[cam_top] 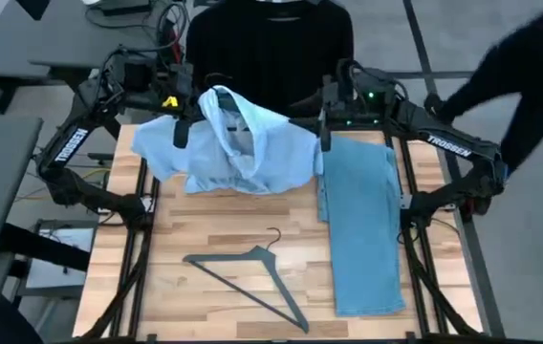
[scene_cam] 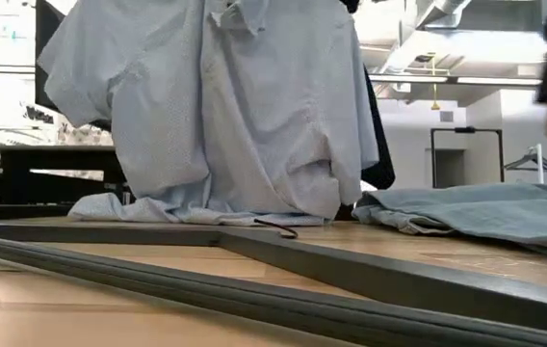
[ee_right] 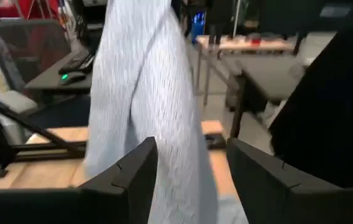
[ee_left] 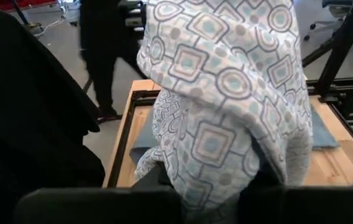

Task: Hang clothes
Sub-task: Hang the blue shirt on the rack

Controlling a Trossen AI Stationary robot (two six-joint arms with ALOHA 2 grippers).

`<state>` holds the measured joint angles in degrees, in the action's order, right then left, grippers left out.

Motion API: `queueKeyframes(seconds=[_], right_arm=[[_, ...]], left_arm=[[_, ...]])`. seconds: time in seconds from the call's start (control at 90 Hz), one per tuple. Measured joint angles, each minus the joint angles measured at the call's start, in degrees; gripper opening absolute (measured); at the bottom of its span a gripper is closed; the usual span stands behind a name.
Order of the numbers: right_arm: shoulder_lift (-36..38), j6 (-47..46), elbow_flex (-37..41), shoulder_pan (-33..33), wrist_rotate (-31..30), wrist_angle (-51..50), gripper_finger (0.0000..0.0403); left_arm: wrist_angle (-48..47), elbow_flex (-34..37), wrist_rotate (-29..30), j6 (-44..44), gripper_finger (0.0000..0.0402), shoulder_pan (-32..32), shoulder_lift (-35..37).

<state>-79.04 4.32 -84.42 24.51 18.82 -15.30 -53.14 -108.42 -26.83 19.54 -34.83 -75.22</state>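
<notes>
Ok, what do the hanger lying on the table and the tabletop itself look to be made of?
The hanger looks like dark grey moulded plastic with a matte finish, though painted wood is possible; its thin curved hook appears to be metal. The table looks like butcher-block wood: pale joined strips with visible grain.

Both arms, the left arm [cam_top: 71,143] and the right arm [cam_top: 448,148], are dark with white TROSSEN lettering on the links, a yellow marking at the left wrist, and black cabling.

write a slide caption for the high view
The left gripper lifts the pale blue collared shirt beside folded jeans and a grey hanger.
</notes>
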Motion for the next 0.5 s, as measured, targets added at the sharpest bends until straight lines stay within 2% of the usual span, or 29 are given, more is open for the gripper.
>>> queueKeyframes(seconds=[0.244,0.322,0.411,0.5], right_arm=[[-3.1,0.1,0.0,-2.9,2.5,-0.6,0.0166],[-3.5,0.3,0.0,-2.9,2.4,-0.6,0.0122],[-3.5,1.8,0.0,-2.6,2.5,-0.8,0.0036],[-3.2,1.7,0.0,-1.7,2.5,-1.0,0.0025]], left_arm=[[-0.2,0.0,-1.1,-0.3,0.0018,0.0,0.0],[-0.6,0.0,-0.8,-0.9,0.0018,0.0,0.0],[-0.7,0.0,-1.0,-1.9,0.0028,0.0,0.0],[-1.0,-0.1,-1.0,-3.0,0.0048,0.0,0.1]])
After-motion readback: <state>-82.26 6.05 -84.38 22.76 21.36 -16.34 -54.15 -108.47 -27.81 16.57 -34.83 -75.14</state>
